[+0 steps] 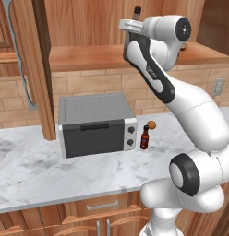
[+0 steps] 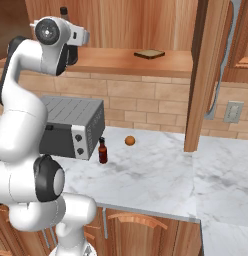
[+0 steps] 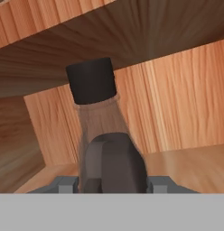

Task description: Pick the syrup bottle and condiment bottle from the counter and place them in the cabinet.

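So the arm is reaching way up into the cabinet (image 1: 135, 55), and the gripper (image 3: 113, 180) has its jaws clamped on the syrup bottle (image 3: 98, 117). In the hand view the bottle's brownish neck and dark cap sit right in front of the camera, with the cabinet's panelled back behind it and the shelf below. From the left base view the top of the bottle pokes up just above the wrist, over the cabinet shelf; can't tell if its base is touching the wood or not.

The condiment bottle (image 1: 144, 137) stands upright on the counter (image 1: 38, 161), just beside the toaster oven (image 1: 95, 123), on its knob side. A small orange ball (image 1: 152, 124) sits right behind the little bottle.
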Available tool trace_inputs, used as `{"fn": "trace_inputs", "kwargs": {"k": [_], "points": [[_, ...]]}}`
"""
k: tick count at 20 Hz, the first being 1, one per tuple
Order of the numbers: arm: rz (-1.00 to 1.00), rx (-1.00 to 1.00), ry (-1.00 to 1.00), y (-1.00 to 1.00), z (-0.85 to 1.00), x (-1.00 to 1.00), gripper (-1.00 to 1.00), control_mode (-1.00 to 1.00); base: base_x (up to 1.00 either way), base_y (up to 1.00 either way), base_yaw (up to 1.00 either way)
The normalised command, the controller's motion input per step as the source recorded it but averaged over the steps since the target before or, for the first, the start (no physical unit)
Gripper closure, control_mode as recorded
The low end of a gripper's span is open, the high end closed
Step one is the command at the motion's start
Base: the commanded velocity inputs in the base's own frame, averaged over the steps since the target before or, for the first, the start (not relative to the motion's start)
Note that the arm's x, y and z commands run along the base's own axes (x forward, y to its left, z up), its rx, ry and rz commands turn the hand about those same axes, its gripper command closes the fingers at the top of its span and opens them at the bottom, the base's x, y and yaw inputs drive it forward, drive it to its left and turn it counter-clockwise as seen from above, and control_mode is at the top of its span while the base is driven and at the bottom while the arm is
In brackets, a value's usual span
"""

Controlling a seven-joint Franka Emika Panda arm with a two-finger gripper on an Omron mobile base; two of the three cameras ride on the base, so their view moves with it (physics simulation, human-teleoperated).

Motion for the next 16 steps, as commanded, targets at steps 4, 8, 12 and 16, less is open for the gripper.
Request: {"fn": "trace_inputs", "kwargs": {"k": [4, 8, 12, 16], "points": [[0.00, 0.00, 0.01, 0.10, 0.00, 0.34, 1.00, -1.00, 0.00, 0.00, 0.00], [0.00, 0.00, 0.01, 0.21, 0.00, 0.50, 1.00, -1.00, 0.00, 0.00, 0.00], [0.00, 0.00, 0.00, 0.21, -0.04, 0.50, 1.00, -1.00, 0.00, 0.00, 0.00], [0.00, -0.02, 0.00, 0.17, -0.12, 0.47, 1.00, -1.00, 0.00, 0.00, 0.00]]}}
